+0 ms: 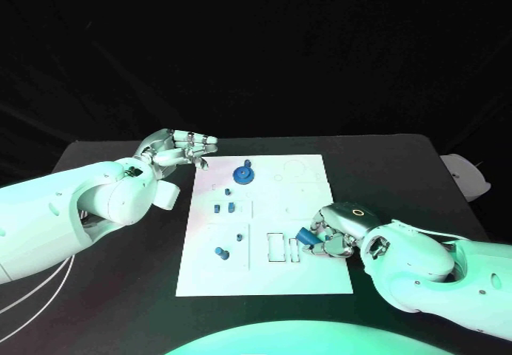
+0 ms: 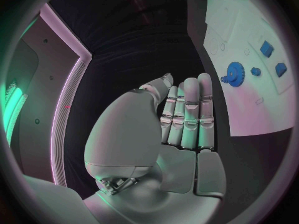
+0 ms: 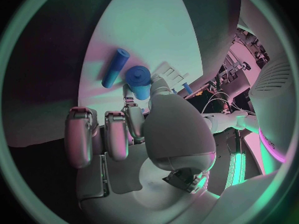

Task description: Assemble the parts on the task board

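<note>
Right silver hand (image 1: 333, 235) is pinching a blue cylindrical peg (image 3: 139, 82) over the white task board (image 1: 309, 275); a blue toothed gear (image 1: 244, 174) is lying near the left hand (image 1: 179, 150), whose fingers are extended and holding nothing.

No text, label, brand, number or sign can be read anywhere in these views. The white task board (image 1: 267, 222) carries only outlines and slots, with no lettering that can be made out.

Right hand (image 1: 333, 235) on blue part (image 1: 304, 237)
</note>
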`<state>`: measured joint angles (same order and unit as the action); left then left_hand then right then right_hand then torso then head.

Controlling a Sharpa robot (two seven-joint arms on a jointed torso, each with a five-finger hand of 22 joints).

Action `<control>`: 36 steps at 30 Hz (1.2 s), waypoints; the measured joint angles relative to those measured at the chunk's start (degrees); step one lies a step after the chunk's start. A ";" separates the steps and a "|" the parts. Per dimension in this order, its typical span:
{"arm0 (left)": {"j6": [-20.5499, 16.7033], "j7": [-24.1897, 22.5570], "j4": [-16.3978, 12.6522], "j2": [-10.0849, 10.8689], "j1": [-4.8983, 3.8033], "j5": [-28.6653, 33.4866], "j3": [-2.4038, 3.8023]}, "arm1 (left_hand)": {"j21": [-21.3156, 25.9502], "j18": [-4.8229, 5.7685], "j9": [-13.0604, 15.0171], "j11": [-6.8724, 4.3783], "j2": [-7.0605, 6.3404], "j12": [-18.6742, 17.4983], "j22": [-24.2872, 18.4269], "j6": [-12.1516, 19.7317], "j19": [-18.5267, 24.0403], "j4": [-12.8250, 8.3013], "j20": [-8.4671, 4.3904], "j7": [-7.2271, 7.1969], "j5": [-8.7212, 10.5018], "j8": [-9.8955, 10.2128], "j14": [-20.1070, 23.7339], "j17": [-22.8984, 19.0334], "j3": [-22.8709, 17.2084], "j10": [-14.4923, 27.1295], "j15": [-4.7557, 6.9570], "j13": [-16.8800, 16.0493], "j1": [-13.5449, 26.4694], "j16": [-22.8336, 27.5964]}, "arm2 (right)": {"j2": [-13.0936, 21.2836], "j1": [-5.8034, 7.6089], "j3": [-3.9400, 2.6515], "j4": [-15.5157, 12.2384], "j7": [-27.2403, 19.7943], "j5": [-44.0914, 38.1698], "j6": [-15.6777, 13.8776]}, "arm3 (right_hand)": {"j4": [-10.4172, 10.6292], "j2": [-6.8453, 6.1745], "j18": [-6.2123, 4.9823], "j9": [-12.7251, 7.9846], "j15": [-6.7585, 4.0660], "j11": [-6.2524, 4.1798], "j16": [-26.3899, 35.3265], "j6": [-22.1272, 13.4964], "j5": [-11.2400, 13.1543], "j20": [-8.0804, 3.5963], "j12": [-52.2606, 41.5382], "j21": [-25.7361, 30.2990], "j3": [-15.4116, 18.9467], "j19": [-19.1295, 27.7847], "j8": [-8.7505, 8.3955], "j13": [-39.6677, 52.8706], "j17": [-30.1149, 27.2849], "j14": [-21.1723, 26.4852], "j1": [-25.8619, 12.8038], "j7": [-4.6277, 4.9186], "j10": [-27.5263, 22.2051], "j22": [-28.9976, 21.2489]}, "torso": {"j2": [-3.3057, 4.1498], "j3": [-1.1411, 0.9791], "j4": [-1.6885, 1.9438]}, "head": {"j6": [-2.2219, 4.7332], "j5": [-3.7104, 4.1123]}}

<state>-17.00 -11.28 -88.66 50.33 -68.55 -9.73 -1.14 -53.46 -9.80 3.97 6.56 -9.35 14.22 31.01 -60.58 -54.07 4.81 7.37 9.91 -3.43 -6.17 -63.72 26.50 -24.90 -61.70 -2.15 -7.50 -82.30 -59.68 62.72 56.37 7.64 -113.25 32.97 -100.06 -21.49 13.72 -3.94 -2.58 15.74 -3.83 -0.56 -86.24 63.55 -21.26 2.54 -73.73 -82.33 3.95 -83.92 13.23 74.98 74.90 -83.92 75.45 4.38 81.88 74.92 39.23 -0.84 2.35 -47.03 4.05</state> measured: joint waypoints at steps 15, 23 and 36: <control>0.21 0.18 0.01 -0.01 0.00 -0.09 -0.01 | 0.00 -0.01 0.00 0.00 0.00 0.00 0.00 0.00 0.00 0.00 0.00 0.00 0.00 0.00 0.00 0.00 0.00 0.00 0.00 0.01 0.00 0.00 | 1.32 0.54 -0.19 -3.47 0.57 5.42 -5.65 | -0.19 -0.33 0.60 -0.01 -0.40 -0.52 -0.49 -0.44 -2.62 -0.21 -0.77 -1.06 -2.41 -0.21 0.00 -0.01 0.04 0.00 0.33 -0.17 0.51 -0.01 | -0.09 0.04 -0.04 | 0.31 0.41; 0.34 0.20 0.01 -0.06 0.00 -0.11 -0.01 | 0.00 0.00 0.00 -0.20 0.00 0.00 -0.06 0.00 0.00 0.00 0.00 0.00 0.00 0.00 0.00 0.00 0.00 0.21 0.00 0.01 0.00 0.00 | 0.05 0.78 -0.23 -4.10 0.44 7.85 -7.52 | 0.15 0.11 0.60 -0.02 -0.40 -0.72 -0.77 -0.39 -2.64 -0.41 -0.86 -1.60 -2.14 0.00 0.00 -0.02 0.04 0.00 -0.11 0.03 0.71 -0.01 | -0.04 0.02 0.04 | 0.32 0.38; 0.46 0.25 0.00 -0.22 0.00 -0.16 -0.02 | 0.00 0.00 0.00 -0.20 0.00 0.00 -0.05 0.00 0.00 0.00 0.00 0.00 0.00 0.00 0.00 0.00 0.00 0.21 0.00 0.02 0.00 0.00 | -4.21 0.81 -0.22 -2.33 0.19 11.30 -5.70 | 2.98 2.27 0.58 0.02 -0.61 -0.81 -0.77 0.04 -8.70 -0.41 -1.42 -1.65 -1.42 0.00 2.32 -0.02 0.03 -0.21 -8.06 0.45 1.42 0.03 | 0.03 0.03 0.11 | -0.07 -0.03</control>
<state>-16.54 -11.03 -88.66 50.11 -68.55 -9.89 -1.15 -53.46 -9.80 3.97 6.36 -9.35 14.22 30.95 -60.58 -54.07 4.81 7.37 9.91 -3.43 -6.17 -63.72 26.50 -24.90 -61.50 -2.15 -7.48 -82.30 -59.68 58.50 57.17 7.43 -115.59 33.16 -88.76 -27.19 16.70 -1.68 -2.00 15.76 -4.43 -1.37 -87.01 63.58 -29.96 2.13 -75.15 -83.98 2.52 -83.92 15.55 74.96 74.94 -84.13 67.40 4.83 83.30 74.95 39.27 -0.81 2.46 -47.10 4.02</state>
